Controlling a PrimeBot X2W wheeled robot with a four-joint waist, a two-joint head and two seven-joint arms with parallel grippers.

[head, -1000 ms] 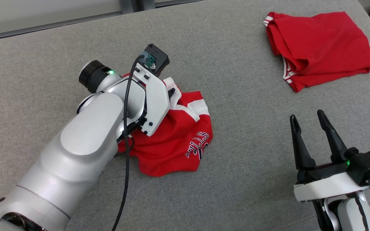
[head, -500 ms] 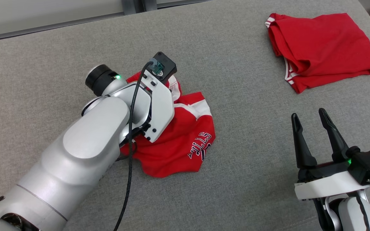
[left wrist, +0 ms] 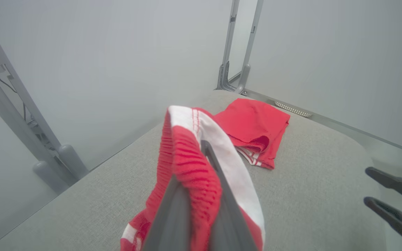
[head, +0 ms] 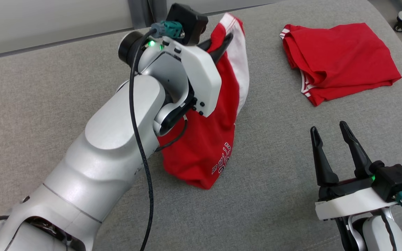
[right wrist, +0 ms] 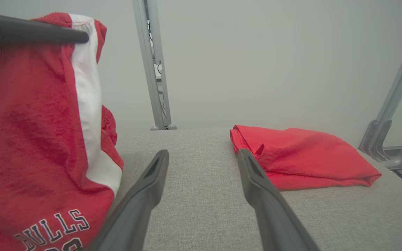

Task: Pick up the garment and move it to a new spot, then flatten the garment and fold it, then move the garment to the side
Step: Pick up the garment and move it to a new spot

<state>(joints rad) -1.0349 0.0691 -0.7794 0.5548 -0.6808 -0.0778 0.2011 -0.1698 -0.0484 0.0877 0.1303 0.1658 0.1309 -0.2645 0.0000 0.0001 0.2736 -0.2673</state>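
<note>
A grey woven surface (head: 274, 195) is spread wide across the head view. At upper right, a folded red cloth (head: 340, 62) is laid flat on it, with white stripes seen along its left edge and a loose fold turned under at its lower left. Past it, in the top right corner, a small wheel (head: 398, 27) is glimpsed beyond the surface's edge. At top centre, two grey metal posts (head: 140, 14) are stood side by side against a pale wall (head: 47, 21). In the left wrist view, a perforated strip (left wrist: 293, 109) is picked out just behind the folded cloth, right of centre.
</note>
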